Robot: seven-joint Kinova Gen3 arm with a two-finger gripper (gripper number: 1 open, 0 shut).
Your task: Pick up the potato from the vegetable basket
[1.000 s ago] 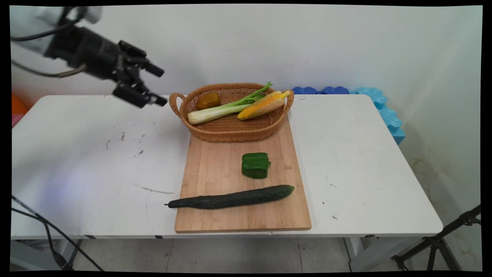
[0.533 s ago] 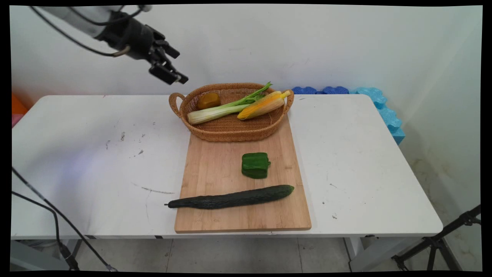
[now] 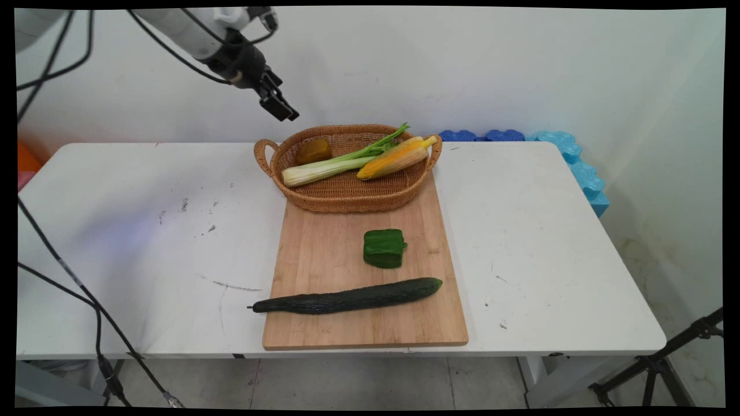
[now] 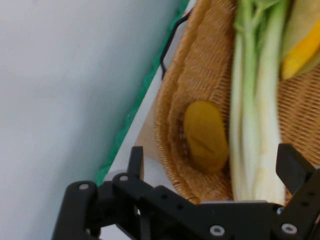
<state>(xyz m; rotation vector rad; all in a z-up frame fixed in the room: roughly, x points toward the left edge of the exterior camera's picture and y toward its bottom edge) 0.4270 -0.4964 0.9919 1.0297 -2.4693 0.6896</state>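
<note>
While above basket (image 3: pixel 347 193): end effector (image 4: pixel 212 162) spread, nr. brown veg (image 4: pixel 205 136).

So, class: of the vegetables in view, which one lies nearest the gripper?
The brownish-yellow potato at the basket's left end sits nearest the gripper, unlike the celery, corn, pepper and cucumber.

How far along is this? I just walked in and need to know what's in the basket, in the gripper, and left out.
In the basket: a celery stalk, a corn cob and a brownish-yellow lump. In hand: nothing; the gripper hovers open and empty above the basket's left end. Left out on the cutting board: the green pepper and the cucumber.
</note>
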